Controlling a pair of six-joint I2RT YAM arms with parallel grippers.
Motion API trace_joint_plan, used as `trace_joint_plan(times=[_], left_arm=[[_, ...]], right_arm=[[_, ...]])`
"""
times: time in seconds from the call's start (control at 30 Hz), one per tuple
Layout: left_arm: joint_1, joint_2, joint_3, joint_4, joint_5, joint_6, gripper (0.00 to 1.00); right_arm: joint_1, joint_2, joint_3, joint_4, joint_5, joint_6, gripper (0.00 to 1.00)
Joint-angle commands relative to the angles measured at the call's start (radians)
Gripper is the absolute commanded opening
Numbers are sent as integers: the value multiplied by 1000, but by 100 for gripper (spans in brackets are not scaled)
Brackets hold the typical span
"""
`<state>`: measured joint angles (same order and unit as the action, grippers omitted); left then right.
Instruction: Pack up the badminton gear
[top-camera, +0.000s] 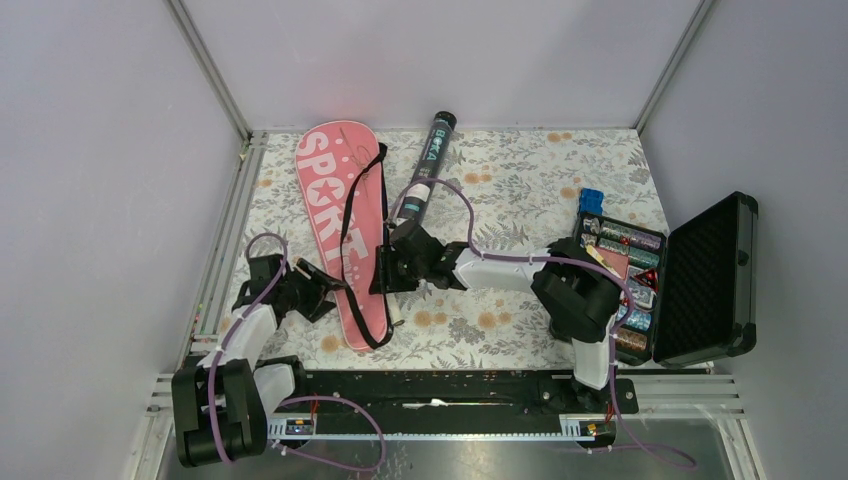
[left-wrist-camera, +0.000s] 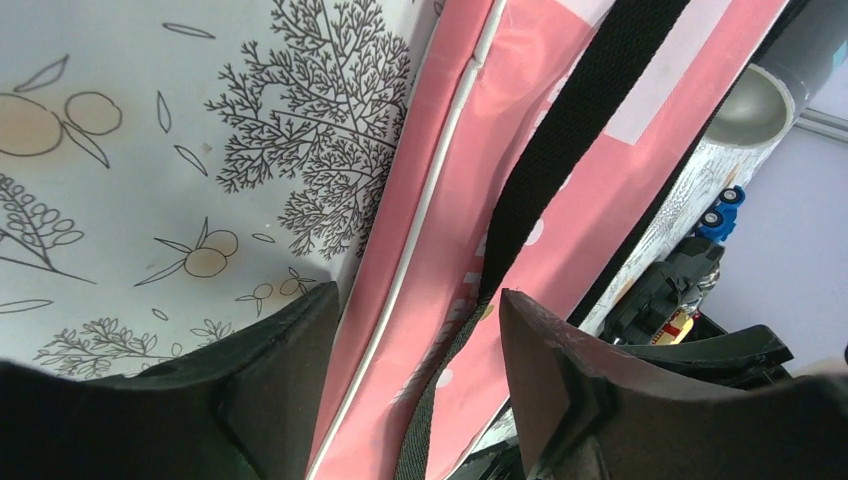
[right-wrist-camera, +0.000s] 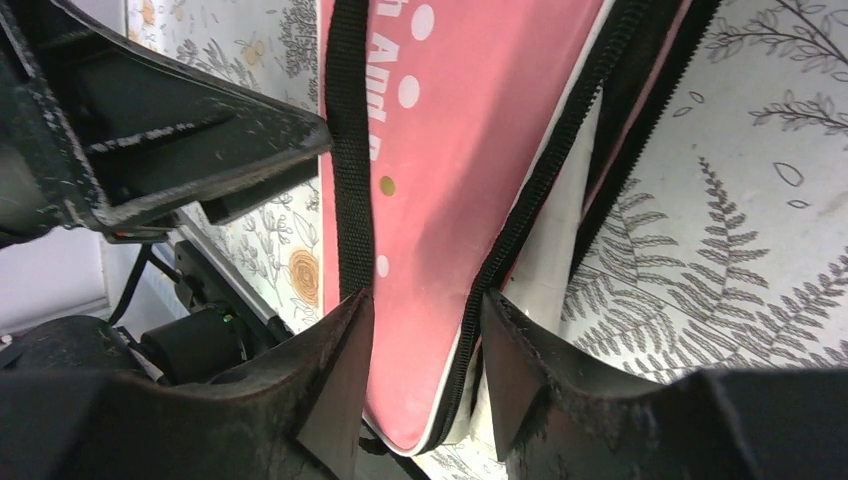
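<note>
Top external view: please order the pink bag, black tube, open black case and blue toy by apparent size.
1. open black case, lid included
2. pink bag
3. black tube
4. blue toy

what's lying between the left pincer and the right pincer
The narrow end of the pink sport bag, crossed by its black strap, between left pincer and right pincer; clearest in the top view.

The table (top-camera: 520, 185), covered in a pale cloth printed with grey foliage and orange blossoms, carries a long pink fabric bag lettered "SPORT" (top-camera: 335, 200) lying flat left of centre. Near its right side lies a black tube with teal print (top-camera: 437, 140), slanted toward the back. An open black case (top-camera: 710, 270) sits at the right edge, with a small blue toy (top-camera: 592, 198) just beside its far end.
</note>
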<state>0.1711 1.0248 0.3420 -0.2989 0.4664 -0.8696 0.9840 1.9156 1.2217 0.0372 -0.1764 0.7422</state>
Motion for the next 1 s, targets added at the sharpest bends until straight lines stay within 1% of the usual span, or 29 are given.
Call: trace_joint_plan(times=[0.0, 0.07, 0.13, 0.23, 0.33, 0.37, 0.43, 0.53, 0.7, 0.8, 0.87, 0.9, 0.97], left_arm=[[-1, -6, -36, 91, 48, -29, 63], [-2, -1, -31, 97, 44, -22, 62], [-1, 12, -12, 76, 52, -6, 62], [-2, 4, -1, 50, 43, 11, 63], [-1, -25, -17, 69, 28, 0, 62], [-1, -30, -18, 69, 31, 1, 62], [-2, -28, -18, 68, 41, 1, 62], [-6, -10, -16, 72, 39, 1, 61], [-11, 10, -15, 73, 61, -2, 61], [-18, 3, -34, 101, 38, -13, 61], [-24, 8, -47, 118, 42, -24, 60], [-29, 12, -50, 121, 41, -25, 60], [-37, 21, -55, 131, 42, -27, 60]], right_arm=[[17, 20, 7, 72, 20, 52, 51], [16, 18, 19, 42, 53, 43, 52], [17, 8, 53, -19, 70, 16, 57], [16, -19, 81, -115, 103, -13, 66], [16, -37, 62, -132, 144, -20, 77], [16, -39, 58, -142, 156, -24, 78], [16, -34, 46, -145, 167, -24, 78], [16, -7, 28, -105, 116, -8, 74], [17, 35, 45, -73, 47, 18, 66], [18, 63, 34, -10, 13, 67, 64], [21, 76, 29, 0, 11, 80, 63], [21, 77, 23, 9, 9, 82, 61], [21, 74, 5, 43, 1, 84, 53]])
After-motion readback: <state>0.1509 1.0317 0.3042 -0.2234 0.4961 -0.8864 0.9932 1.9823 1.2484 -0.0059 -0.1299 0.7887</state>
